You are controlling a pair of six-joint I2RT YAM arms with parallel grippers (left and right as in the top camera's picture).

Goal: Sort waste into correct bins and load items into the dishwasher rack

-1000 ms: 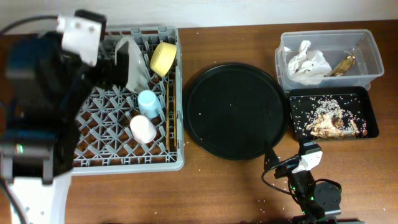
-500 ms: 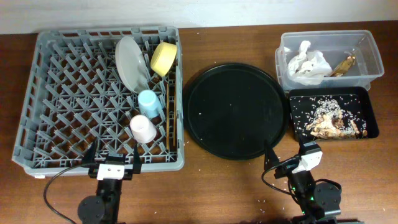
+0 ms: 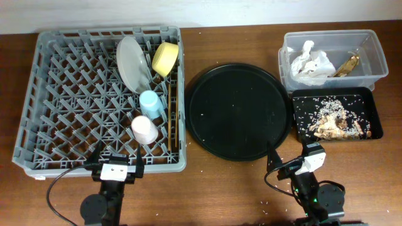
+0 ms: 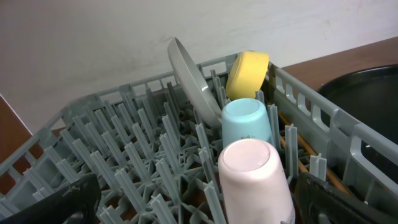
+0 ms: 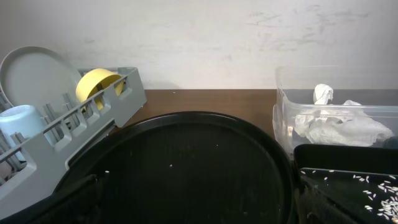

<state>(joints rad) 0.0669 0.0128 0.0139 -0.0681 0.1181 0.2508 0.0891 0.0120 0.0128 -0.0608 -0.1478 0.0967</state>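
Note:
The grey dishwasher rack (image 3: 28, 125) holds an upright pale plate (image 3: 130, 63), a yellow bowl (image 3: 166, 58), a light-blue cup (image 3: 150, 103), a pink cup (image 3: 144, 129) and chopsticks (image 3: 169, 116) along its right wall. The clear tub (image 3: 377, 53) holds white napkins (image 3: 311, 63) and a brown wrapper (image 3: 347, 64). The shallow black tray (image 3: 375, 116) holds rice bits (image 3: 330, 119). My left gripper (image 3: 115, 160) is open and empty at the rack's front edge, with the pink cup (image 4: 252, 174) just ahead of it. My right gripper (image 3: 291, 157) is open and empty at the round tray's front edge.
The large round black tray (image 3: 239, 113) lies between the rack and the bins, with a few rice specks on it. Loose rice grains dot the wooden table near the front. A white wall stands behind the table.
The left arm, which was over the rack's left side one second ago, has pulled back to the rack's front edge. The right arm has not moved.

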